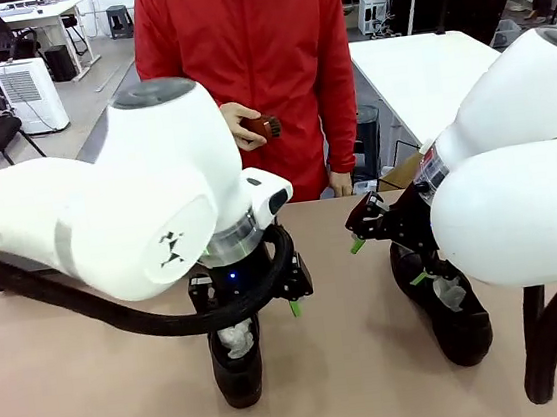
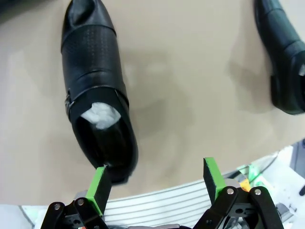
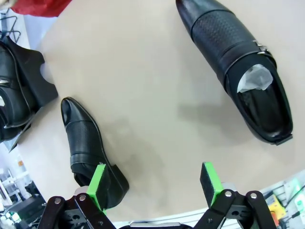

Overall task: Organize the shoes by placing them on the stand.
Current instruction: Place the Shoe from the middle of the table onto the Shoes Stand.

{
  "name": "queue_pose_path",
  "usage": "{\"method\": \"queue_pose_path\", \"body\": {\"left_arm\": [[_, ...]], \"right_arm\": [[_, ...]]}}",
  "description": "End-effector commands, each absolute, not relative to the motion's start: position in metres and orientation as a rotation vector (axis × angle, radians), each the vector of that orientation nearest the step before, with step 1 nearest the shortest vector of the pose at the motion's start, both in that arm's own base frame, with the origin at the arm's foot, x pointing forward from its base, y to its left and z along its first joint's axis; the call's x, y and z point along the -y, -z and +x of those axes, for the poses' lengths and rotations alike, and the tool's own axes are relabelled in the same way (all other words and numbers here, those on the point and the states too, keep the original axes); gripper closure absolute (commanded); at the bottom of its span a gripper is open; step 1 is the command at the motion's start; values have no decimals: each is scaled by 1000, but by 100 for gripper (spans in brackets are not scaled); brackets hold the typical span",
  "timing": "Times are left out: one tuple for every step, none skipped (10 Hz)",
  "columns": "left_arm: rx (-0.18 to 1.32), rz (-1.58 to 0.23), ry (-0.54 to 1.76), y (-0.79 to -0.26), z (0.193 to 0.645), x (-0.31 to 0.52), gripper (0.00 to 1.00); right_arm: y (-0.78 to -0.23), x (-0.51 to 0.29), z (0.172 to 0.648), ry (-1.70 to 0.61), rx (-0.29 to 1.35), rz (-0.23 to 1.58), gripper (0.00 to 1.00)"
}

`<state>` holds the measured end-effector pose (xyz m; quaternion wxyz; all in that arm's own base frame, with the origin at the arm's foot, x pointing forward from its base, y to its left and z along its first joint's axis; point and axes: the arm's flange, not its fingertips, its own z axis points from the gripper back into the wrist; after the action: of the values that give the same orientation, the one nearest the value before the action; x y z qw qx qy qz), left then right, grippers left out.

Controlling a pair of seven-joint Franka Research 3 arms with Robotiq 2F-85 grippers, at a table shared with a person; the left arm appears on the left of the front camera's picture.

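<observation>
Two black glossy shoes lie on the table. One shoe point(image 1: 237, 359), stuffed with white paper, sits under my left gripper point(image 1: 252, 312). In the left wrist view this shoe point(image 2: 95, 86) lies just beyond the left finger of my open left gripper point(image 2: 156, 179), and a second shoe point(image 2: 286, 62) lies at the right edge. The other shoe point(image 1: 452, 315) sits below my right gripper point(image 1: 389, 261). My right gripper point(image 3: 153, 177) is open above bare table, between a plain shoe point(image 3: 88, 143) and a perforated shoe point(image 3: 238, 67) with paper inside. The black stand point(image 3: 40, 83) at the left edge holds shoes point(image 3: 9, 95).
A person in a red jacket point(image 1: 239, 42) stands at the far side and holds a small brown brush point(image 1: 266, 126) in one hand. The tan table point(image 1: 359, 380) has free room between the two shoes. A white table point(image 1: 424, 71) stands behind.
</observation>
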<state>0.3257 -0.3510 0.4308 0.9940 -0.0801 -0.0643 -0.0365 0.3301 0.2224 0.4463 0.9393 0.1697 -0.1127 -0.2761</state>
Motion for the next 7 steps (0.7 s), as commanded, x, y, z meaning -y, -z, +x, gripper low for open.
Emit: {"method": "queue_pose_path", "body": {"left_arm": [[126,-114,48,-419,343,360,0],[112,-119,47,-409,348,361,0],[99,-138,63,-398,352,362,0],[95,-143,88,-385,357,365,0],[86,-146,88,-378,358,366,0],[95,-148,87,-377,359,366,0],[98,-132,75,-371,364,366,0]], "right_arm": [[-448,-221,331,545,230,350,0],[-448,-221,331,545,230,350,0],[-448,-221,331,545,230,350,0],[-448,-221,331,545,230,350,0],[-448,-221,331,545,230,350,0],[-448,-221,331,545,230,350,0],[-448,-221,331,545,230,350,0]]}}
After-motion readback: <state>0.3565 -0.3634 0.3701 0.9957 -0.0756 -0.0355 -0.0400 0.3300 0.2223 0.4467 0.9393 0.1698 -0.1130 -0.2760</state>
